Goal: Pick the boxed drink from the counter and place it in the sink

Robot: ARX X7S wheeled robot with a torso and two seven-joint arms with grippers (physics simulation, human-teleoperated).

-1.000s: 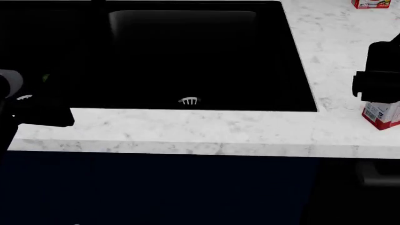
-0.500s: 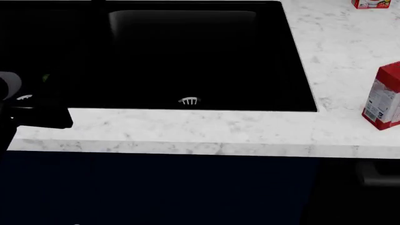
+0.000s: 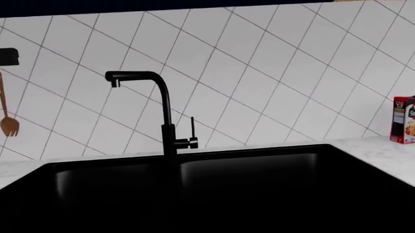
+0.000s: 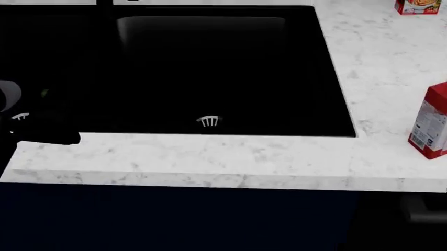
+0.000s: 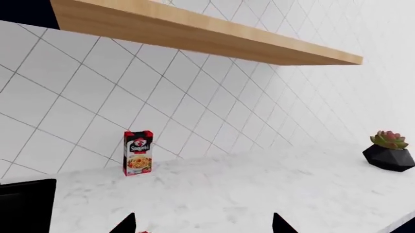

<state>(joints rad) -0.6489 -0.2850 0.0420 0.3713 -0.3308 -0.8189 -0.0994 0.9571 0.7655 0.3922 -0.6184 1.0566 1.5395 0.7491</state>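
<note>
The boxed drink (image 4: 432,128) stands upright on the tabletop (image 4: 209,157), to the right of the sink (image 4: 209,68) and near the front edge, its long axis vertical and its white barcoded panel turned toward the basin. It looks light and fairly stiff (though thin walls would probably dent under a hard squeeze), so a mid-height hold across the flat sides seems best. The right end effector (image 5: 203,224) shows two fingertips spread apart, gripping nothing. The left end effector's state cannot be told.
</note>
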